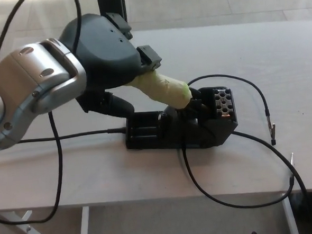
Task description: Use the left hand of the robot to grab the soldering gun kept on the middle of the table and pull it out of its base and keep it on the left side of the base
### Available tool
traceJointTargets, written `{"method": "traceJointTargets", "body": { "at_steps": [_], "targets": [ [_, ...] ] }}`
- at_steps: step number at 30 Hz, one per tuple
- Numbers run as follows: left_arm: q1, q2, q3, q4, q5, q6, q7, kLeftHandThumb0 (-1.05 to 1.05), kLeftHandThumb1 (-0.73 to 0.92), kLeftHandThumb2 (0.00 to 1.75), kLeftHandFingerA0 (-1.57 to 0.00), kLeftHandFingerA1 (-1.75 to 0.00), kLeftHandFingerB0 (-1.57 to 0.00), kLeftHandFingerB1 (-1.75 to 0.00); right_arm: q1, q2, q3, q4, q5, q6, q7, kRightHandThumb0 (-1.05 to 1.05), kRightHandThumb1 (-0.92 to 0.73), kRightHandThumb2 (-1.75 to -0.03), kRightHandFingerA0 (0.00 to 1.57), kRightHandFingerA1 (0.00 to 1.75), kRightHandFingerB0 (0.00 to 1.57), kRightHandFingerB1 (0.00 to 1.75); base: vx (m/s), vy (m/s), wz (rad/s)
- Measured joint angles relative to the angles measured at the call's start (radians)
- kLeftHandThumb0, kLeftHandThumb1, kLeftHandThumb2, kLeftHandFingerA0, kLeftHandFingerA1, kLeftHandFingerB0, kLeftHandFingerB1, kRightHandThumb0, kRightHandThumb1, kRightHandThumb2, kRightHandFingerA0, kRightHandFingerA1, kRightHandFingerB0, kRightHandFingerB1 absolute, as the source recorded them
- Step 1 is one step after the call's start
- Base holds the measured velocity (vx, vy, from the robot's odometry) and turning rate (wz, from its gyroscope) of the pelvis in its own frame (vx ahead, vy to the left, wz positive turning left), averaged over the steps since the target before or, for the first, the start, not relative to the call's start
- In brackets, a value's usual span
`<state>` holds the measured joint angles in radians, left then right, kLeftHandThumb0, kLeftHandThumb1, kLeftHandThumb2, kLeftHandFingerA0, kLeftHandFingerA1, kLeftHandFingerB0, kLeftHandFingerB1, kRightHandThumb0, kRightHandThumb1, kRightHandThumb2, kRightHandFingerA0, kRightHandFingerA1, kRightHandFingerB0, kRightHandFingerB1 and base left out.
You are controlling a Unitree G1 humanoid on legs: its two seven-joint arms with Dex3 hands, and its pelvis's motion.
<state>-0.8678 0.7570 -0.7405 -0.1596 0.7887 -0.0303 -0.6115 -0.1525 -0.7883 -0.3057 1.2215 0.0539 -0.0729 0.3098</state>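
One robot arm shows, entering from the left: a silver-grey forearm ending in the black left hand (107,61), which hangs over the pale wooden surface (258,52). Its fingers (113,105) are spread open beside the rear end of the soldering gun's yellow-green taped handle (162,87); the grip itself is partly hidden under the bulky palm, so whether they touch it cannot be told. The right hand is not in view.

One soldering gun lies tilted near the middle of the surface, handle rising up and to the left, its front end still seated in the black plastic base (180,127). The base is a long, low block: its left part is an open tray with shallow slots that look empty, and its right part is a raised holder with a honeycomb grid of round holes (223,102) on top.

Several thin black cables show. One (72,136) runs from the left edge into the base's left end. A second (58,170) loops down off the front edge. A third (261,97) arcs from the gun to the right, ending near a small metal clip (272,126). Just behind the hand stands a dark upright post (110,3).
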Motion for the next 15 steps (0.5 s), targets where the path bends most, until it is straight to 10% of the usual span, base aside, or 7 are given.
{"method": "traceJointTargets", "body": {
  "at_steps": [8, 10, 12, 13, 15],
  "targets": [
    [0.036, -0.003, 0.002, -0.015, 0.102, 0.012, -0.003, -0.75, 0.6, 0.72, 0.0, 0.0, 0.0, -0.16, -0.001, 0.0, 0.011, 0.003, -0.007, 0.0, 0.0, -0.6, -0.62, -0.59, 0.41, 0.56, 0.38, 0.37, 0.0, 0.0, 0.0],
    [0.048, -0.006, 0.002, -0.02, 0.125, 0.017, 0.012, -0.95, 0.51, 0.78, 0.0, -0.09, -0.17, 0.0, -0.001, 0.0, 0.011, 0.003, -0.007, 0.0, 0.0, -0.6, -0.62, -0.59, 0.42, 0.57, 0.39, 0.37, 0.0, 0.0, 0.0],
    [0.065, -0.009, 0.003, -0.02, 0.151, 0.023, 0.041, -0.35, 0.5, 1.02, -0.06, -0.56, 0.0, -0.51, -0.001, 0.0, 0.011, 0.003, -0.007, 0.0, 0.0, -0.6, -0.62, -0.59, 0.42, 0.57, 0.39, 0.37, 0.0, 0.0, 0.0],
    [0.073, -0.01, 0.004, -0.018, 0.163, 0.024, 0.06, -0.32, 0.54, 0.56, -0.87, -1.12, -0.26, -0.35, -0.001, 0.0, 0.011, 0.003, -0.007, 0.0, 0.0, -0.6, -0.63, -0.59, 0.4, 0.57, 0.4, 0.38, 0.0, 0.0, 0.0],
    [0.08, -0.013, 0.004, -0.013, 0.177, 0.024, 0.096, -0.25, 0.51, 0.59, -1.09, -1.31, -0.3, -0.43, -0.001, 0.0, 0.011, 0.003, -0.008, 0.0, 0.0, -0.59, -0.64, -0.59, 0.4, 0.57, 0.4, 0.38, 0.0, 0.0, 0.0]
  ]
}}
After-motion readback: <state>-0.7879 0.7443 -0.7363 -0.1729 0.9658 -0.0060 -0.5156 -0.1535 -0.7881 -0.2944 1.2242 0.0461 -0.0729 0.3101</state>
